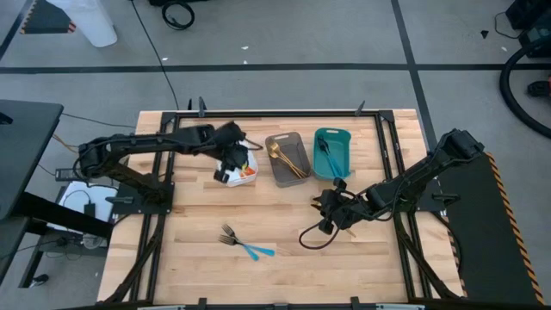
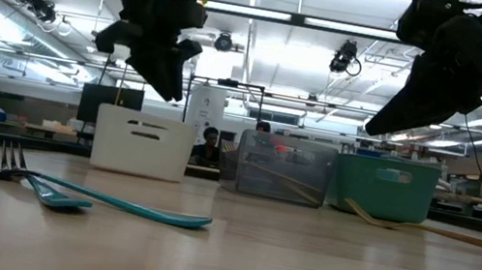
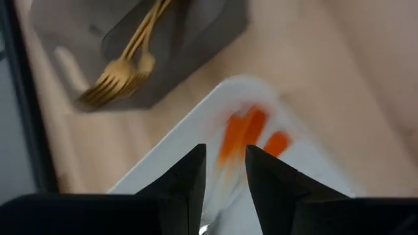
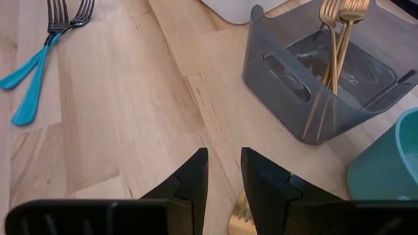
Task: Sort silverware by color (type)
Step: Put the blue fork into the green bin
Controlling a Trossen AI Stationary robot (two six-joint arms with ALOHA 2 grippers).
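Note:
My left gripper (image 1: pixel 231 164) hangs open above the white bin (image 1: pixel 250 160), where orange handles (image 3: pixel 248 134) lie; nothing is between its fingers. The grey bin (image 1: pixel 287 159) holds gold silverware (image 4: pixel 333 39). The teal bin (image 1: pixel 332 153) holds teal-handled pieces. Two blue-handled forks (image 1: pixel 245 244) lie flat on the table near its front edge. My right gripper (image 1: pixel 330 211) hovers open over the table, in front of the teal bin. A gold piece (image 2: pixel 422 226) lies on the wood under it and shows between the finger roots (image 4: pixel 236 210).
The three bins stand in a row at the table's far middle. A black cable loop (image 1: pixel 314 237) from the right arm hangs in the air near the right gripper. Bare wood (image 1: pixel 198 215) stretches between the bins and the two forks.

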